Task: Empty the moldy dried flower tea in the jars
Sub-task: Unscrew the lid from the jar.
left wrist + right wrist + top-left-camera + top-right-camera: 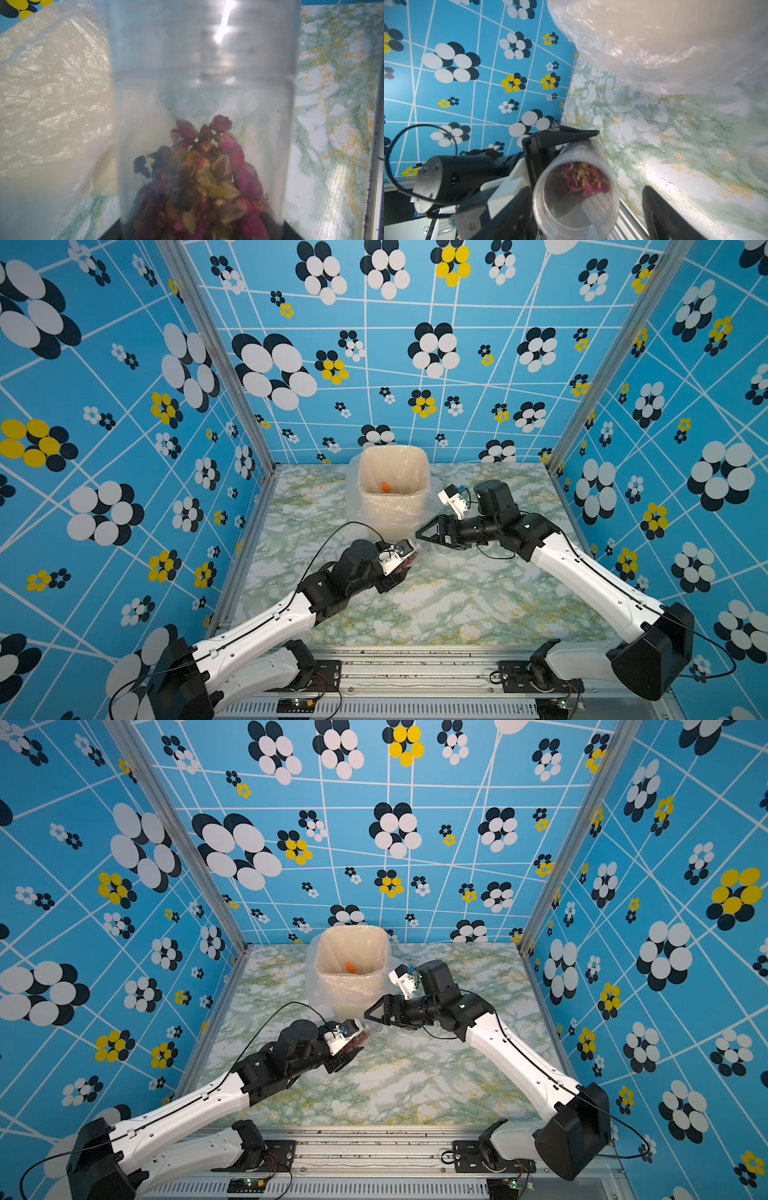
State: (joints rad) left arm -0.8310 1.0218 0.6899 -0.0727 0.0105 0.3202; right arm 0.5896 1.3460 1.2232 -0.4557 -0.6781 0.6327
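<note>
Your left gripper (404,566) is clamped on one clear jar (577,218), jaws narrowed onto its body. The jar lies tilted, near sideways, with its mouth end toward the right gripper (420,536). The dried flower tea (585,179), pink-red buds with yellowish bits, is heaped at the base end by the left gripper, with none at the mouth. The left wrist view shows a wider ridged band at the mouth end. It looks like the lid is on, but it's clear on clear, so you can't call it.

The right gripper's jaws are wide with nothing between them. It sits just beside the jar's mouth end, not touching as far as the top views show.

Further out, the bin (365,472), cream and plastic-lined, stands just beyond both grippers at the back of the table (457,605). Only an orange piece (385,487) shows inside, with no buds or crumbs visible. A faint clear round thing (440,562) lies on the table near the right gripper. It could be a lid or a short jar, too faint to tell. You can't make out the other jars in any view.

Progress, my read: early. One jar is lifted and sits at the bin's side, and nothing has been tipped out. Left for you:
- Get the mouth open if it isn't.
- Carry the jar over the bin rim and tip until the tea drops.
- Do the same for the other jars.

The mouth looks lower than the rim here, so pouring from this spot would likely spill on the table.
</note>
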